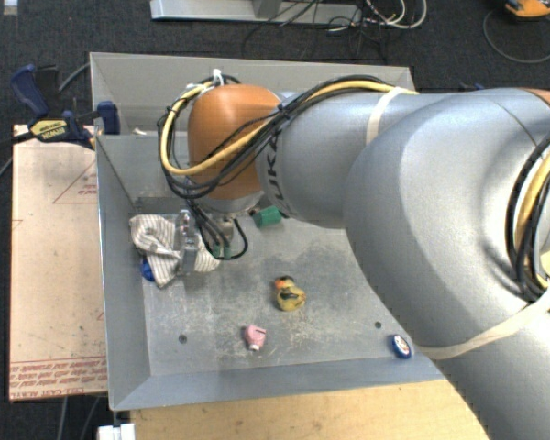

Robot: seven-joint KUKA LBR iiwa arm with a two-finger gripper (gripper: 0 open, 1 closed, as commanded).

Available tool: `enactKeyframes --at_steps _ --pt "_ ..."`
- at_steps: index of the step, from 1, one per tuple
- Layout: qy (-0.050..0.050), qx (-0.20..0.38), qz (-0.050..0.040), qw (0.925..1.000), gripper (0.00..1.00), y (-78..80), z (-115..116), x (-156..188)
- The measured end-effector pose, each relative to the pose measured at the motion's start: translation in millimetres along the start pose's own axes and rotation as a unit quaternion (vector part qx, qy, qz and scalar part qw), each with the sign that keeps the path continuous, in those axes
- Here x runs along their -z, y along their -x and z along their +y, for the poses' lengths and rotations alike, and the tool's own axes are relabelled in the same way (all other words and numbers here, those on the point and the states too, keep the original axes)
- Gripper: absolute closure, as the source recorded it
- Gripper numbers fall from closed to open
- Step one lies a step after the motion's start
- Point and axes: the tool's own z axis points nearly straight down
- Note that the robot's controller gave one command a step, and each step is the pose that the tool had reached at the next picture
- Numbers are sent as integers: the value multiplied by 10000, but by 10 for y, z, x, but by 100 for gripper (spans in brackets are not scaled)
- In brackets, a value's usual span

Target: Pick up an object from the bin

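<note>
- The big grey robot arm (367,163) comes in from the right, and its orange wrist cover (222,140) hangs over the left part of the grey metal bin (128,337)
- The jaws are low at the crumpled whitish cloth (154,236) near the bin's left wall, touching it; I cannot tell whether they are released or clenched, because the folds hide that
- A small blue thing (148,269) peeks out at the cloth's lower edge
- Well apart on the bin floor lie a small green block (268,215), a little yellow rubber duck (291,293), a small pink lump (254,337) and a round blue-and-white disc (401,346)
- My read is that the cloth is the likeliest pick and this is the grasp step
- To do it well, bite a thick fold rather than a thin edge, clamp firmly, lift straight up clear of the left wall, and watch that the blue thing does not snag and ride along
</note>
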Motion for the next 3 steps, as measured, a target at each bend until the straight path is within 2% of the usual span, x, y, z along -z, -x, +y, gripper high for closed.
enactKeyframes --at_steps 2,3 --pt "0 -1 2 10000 100 -2 -1 9" --pt "10 -31 -21 10000 100 40 -28 382"
